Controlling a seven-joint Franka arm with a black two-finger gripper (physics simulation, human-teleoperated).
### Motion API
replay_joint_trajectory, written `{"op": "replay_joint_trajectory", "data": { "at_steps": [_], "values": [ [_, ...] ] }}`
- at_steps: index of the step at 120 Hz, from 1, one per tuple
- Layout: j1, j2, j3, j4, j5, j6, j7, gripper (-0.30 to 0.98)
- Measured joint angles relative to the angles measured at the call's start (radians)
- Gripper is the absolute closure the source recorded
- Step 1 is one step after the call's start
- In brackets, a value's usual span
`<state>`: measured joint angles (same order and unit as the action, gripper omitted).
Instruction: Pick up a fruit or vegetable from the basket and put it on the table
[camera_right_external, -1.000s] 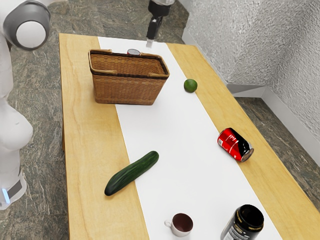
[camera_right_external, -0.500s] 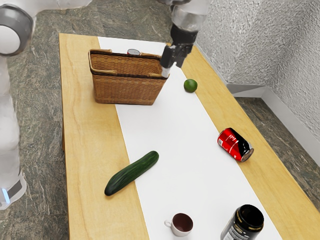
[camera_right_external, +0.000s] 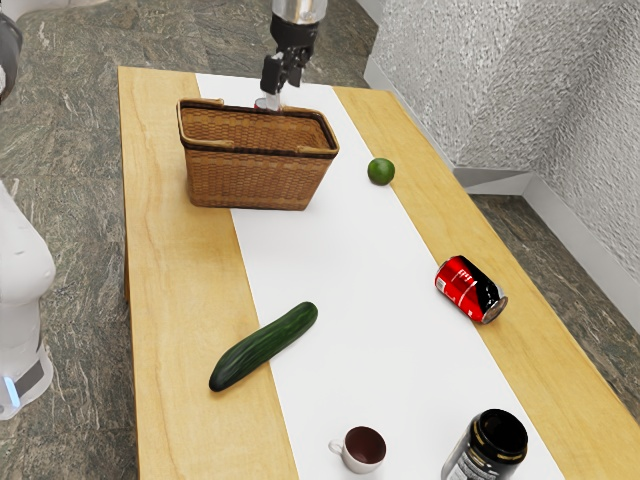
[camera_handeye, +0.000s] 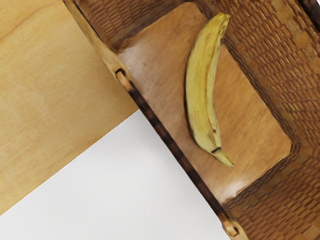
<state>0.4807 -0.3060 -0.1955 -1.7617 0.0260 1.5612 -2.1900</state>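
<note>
- Banana (camera_handeye: 202, 90): lies inside the wicker basket (camera_right_external: 250, 180), on its smooth brown floor, and is out of the gripper's grasp. It is yellow with brown marks and gently curved, one end close to a woven side wall.
- Gripper (camera_right_external: 273, 97): raised by the basket's far side in the exterior view, pointing downward. Whether it is released or clenched, I cannot tell.
- Basket: upright on the table (camera_right_external: 180, 300), partly over the white strip (camera_right_external: 330, 250) and partly over bare wood, with its handles folded down along the rim.
- Round-topped item (camera_right_external: 262, 104): just behind the basket in the exterior view, mostly hidden by it, so I cannot say what it is.
- Lime (camera_right_external: 381, 172): green and round, near the basket, toward the exterior view's right.
- Cucumber (camera_right_external: 264, 347): dark green, lying slantwise over the edge of the white strip, well apart from the basket.
- Can (camera_right_external: 470, 289): red and black, lying on its side, partly over the strip's other edge.
- Cup (camera_right_external: 363, 450): small and pale outside, dark brown inside, standing on the white strip.
- Jar (camera_right_external: 487, 449): black with gold bands, near the cup and apart from it.
</note>
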Motion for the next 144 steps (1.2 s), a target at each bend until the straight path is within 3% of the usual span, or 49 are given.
{"op": "replay_joint_trajectory", "data": {
  "at_steps": [106,144],
  "values": [
    [0.186,-0.009,0.046,-0.105,-0.016,0.022,0.341,0.0],
    [0.21,0.077,0.042,-0.111,-0.008,0.068,0.396,0.0]
  ]
}}
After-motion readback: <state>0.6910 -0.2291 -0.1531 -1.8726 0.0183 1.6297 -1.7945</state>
